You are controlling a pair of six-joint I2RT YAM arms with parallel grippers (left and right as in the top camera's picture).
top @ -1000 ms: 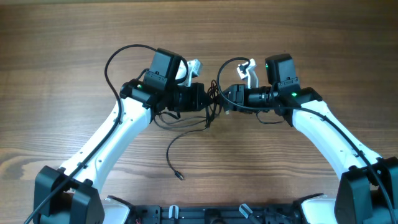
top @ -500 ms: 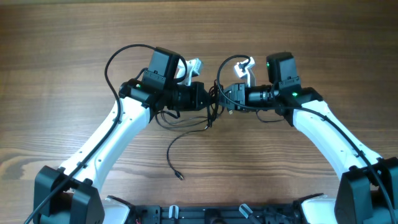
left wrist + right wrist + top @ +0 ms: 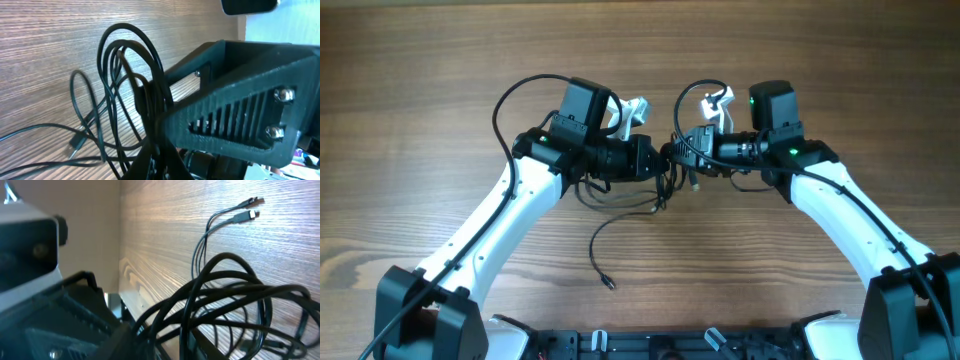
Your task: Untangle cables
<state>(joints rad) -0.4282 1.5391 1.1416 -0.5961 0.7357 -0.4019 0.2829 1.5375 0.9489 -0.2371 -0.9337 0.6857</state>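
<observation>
The cables [image 3: 658, 188] are thin black cords in a loose tangle between my two grippers at the table's middle. One loose end trails down to a small plug [image 3: 608, 283]. My left gripper [image 3: 655, 160] is shut on strands of the tangle, and loops rise above its jaws [image 3: 161, 159] in the left wrist view [image 3: 125, 75]. My right gripper [image 3: 677, 152] faces it, nearly touching. Its fingers [image 3: 175, 342] stand apart with several loops [image 3: 230, 295] between them. Two plug ends [image 3: 250, 207] lie on the wood beyond.
The wooden table [image 3: 420, 80] lies all around. The arms' own thicker black cables arc above each wrist [image 3: 510, 95]. The right gripper's body [image 3: 240, 115] fills the left wrist view's right side. The robot base [image 3: 650, 345] sits at the front edge.
My right gripper has stayed at the tangle, its fingers drawing closer together. The left gripper has held its place and its grip.
</observation>
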